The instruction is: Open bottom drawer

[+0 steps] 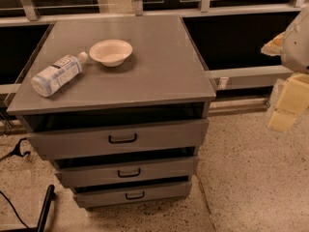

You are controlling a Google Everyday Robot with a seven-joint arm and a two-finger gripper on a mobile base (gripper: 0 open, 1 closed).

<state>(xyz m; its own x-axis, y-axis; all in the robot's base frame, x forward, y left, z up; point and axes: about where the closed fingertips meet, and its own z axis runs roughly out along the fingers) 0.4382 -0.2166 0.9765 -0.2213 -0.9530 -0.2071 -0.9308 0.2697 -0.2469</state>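
Nearest the camera, on the speckled floor (pixel 241 178), a black cable (pixel 10 208) and a black bar (pixel 45 207) are lying at the lower left, beside the cabinet's foot. Just behind them the bottom drawer (pixel 159 193) is sitting lowest of the three grey fronts, low in the picture and left of centre. Its small black handle (pixel 134 195) is running level, with its long axis side to side across the front. A thin dark gap is showing above the front, but the drawer is looking essentially closed.

The gripper (pixel 288 103) is hanging at the right edge of the view, level with the cabinet's top and touching nothing. It is fully open. From it the handle is lying down and to the left, well apart, so the single arm is probably facing a long drop and leftward reach before it can pull the front outward.

Above are the middle drawer (pixel 159 168) and the top drawer (pixel 164 137). Further back, a plastic bottle (pixel 58 74) is lying on its side on the cabinet top (pixel 164 71), near a white bowl (pixel 111 51). Window rails (pixel 241 8) are crossing behind.
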